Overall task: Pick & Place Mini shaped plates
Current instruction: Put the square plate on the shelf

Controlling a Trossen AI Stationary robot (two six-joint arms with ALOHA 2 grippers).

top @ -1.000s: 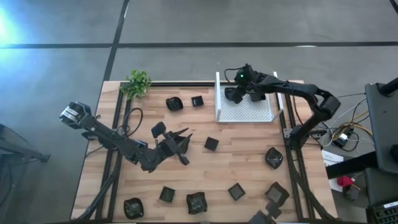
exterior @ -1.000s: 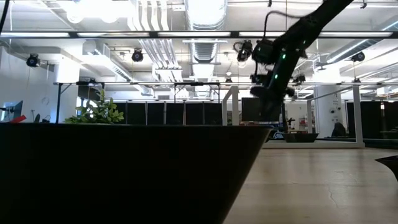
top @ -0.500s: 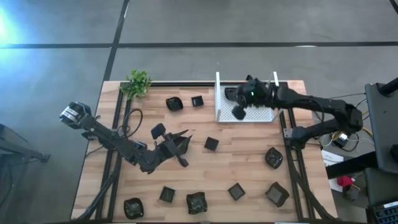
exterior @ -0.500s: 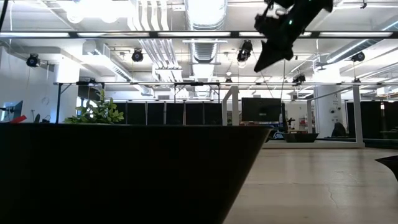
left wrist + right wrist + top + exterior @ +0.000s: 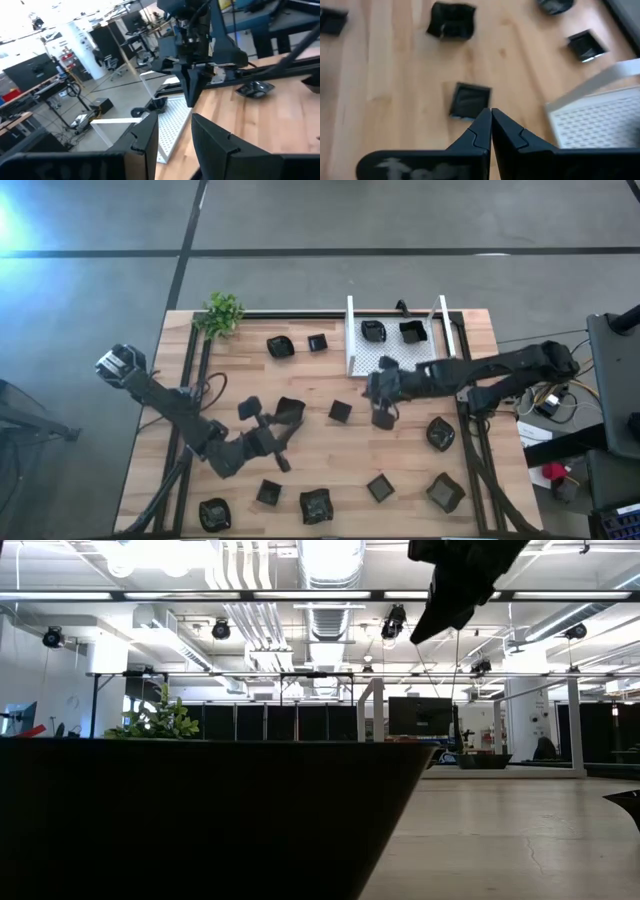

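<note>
While right hand (image 5: 491, 120) hovers closed, square plate (image 5: 470, 100) lies just ahead.

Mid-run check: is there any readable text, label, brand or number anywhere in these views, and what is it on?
No text reads clearly in any view.
Right pincer: pale marks on its housing, too blurred to read.
Mini shaped plates: plain glossy black, no markings.
White tray: plain perforated surface, no label.
Monitors in the room behind: too small to read.
</note>
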